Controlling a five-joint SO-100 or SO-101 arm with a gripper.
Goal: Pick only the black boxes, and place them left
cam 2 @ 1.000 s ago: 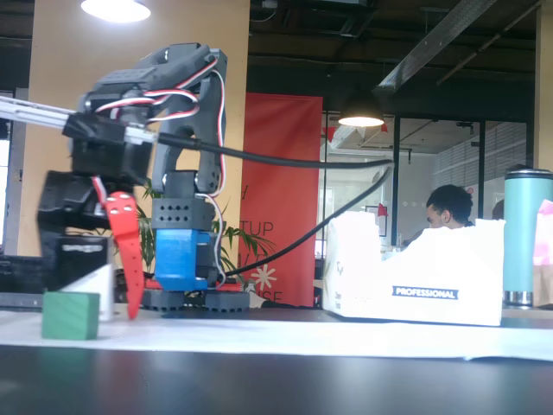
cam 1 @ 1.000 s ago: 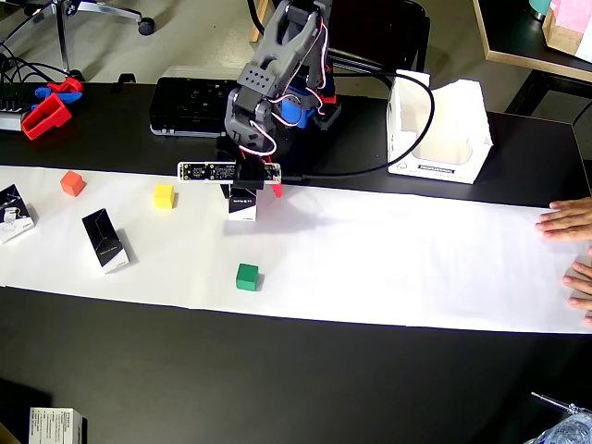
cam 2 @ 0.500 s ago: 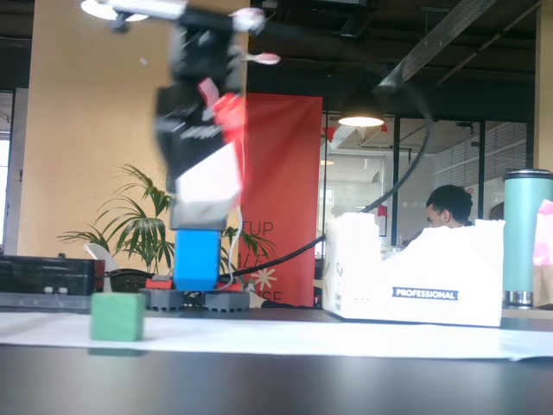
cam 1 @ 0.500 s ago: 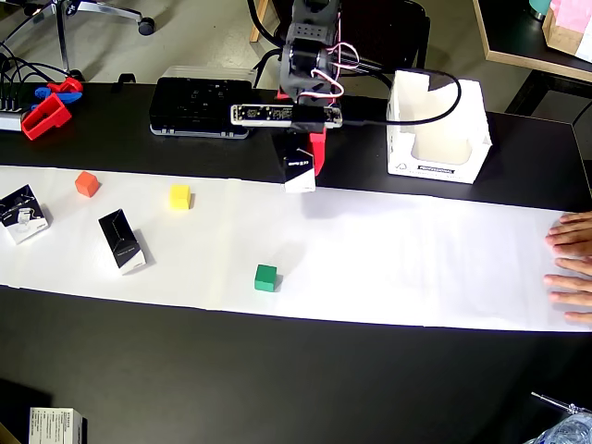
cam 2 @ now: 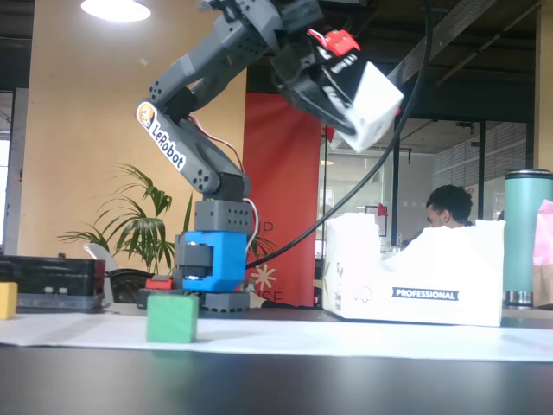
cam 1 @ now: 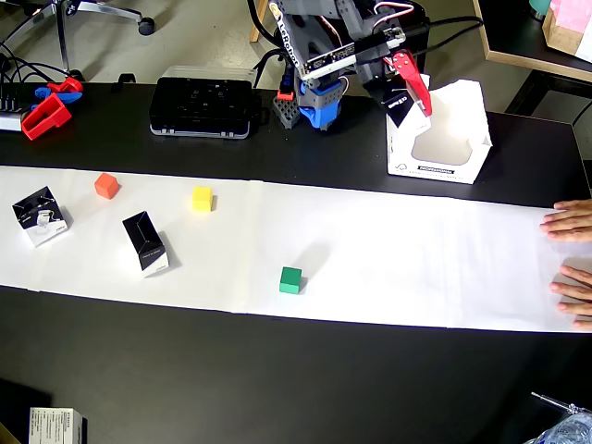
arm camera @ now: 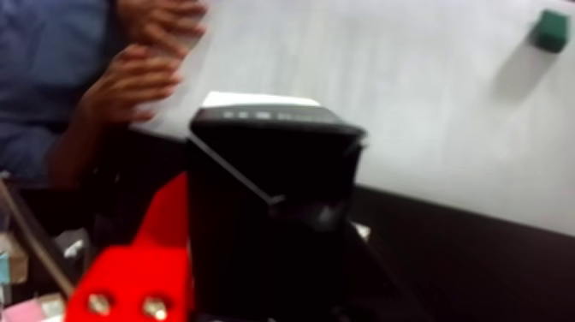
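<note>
My gripper [cam 1: 403, 95] is raised and shut on a black box [cam 1: 399, 104], which hangs tilted over the left rim of the big white carton [cam 1: 439, 169]. The fixed view shows this box [cam 2: 369, 106] high above the carton [cam 2: 432, 290], held in the gripper [cam 2: 344, 85]. In the wrist view the held box [arm camera: 269, 223] fills the middle beside a red finger [arm camera: 137, 283]. Two more black boxes [cam 1: 39, 215] [cam 1: 146, 243] lie on the white paper strip [cam 1: 416, 259] at the left.
Orange [cam 1: 106, 185], yellow [cam 1: 202, 198] and green [cam 1: 290, 279] cubes sit on the paper. A person's hands [cam 1: 569, 222] rest on its right end. A black device [cam 1: 202, 95] lies behind the strip, with red and blue parts [cam 1: 46, 109] at far left.
The arm lifted the black box off the paper and swung it right and back, up to the white carton. The boxes and cubes on the paper have shifted right.
</note>
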